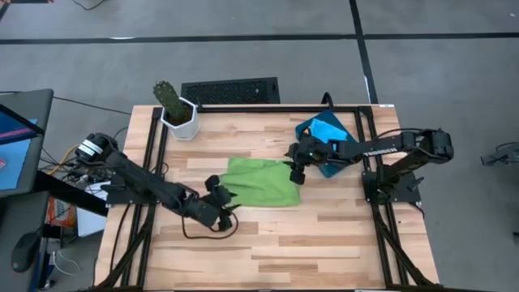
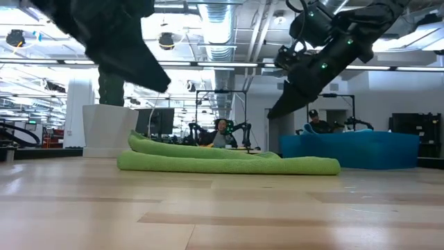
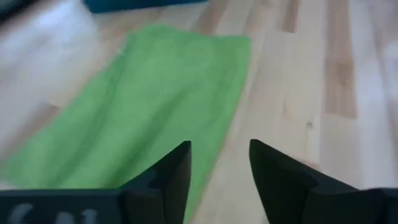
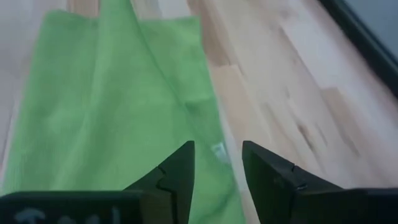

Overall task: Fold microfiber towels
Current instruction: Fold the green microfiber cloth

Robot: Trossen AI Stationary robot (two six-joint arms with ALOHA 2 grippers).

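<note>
A lime green towel [image 1: 261, 183] lies folded flat on the wooden table's middle; it also shows in the low view [image 2: 229, 161], the left wrist view [image 3: 143, 106] and the right wrist view [image 4: 118, 106]. My left gripper [image 1: 217, 190] hovers open at the towel's left edge, above the table. My right gripper [image 1: 295, 167] hovers open over the towel's right end, raised clear [image 2: 288, 97]. A bright blue towel [image 1: 328, 134] lies on the dark-blue tray at the right. The other towels are out of view.
A white pot with a cactus [image 1: 177, 109] stands at the far left of the table. A dark grille [image 1: 231, 91] lies beyond the far edge. The dark-blue tray [image 2: 361, 149] sits at the right. Bare wood [image 1: 284, 243] spreads toward the near edge.
</note>
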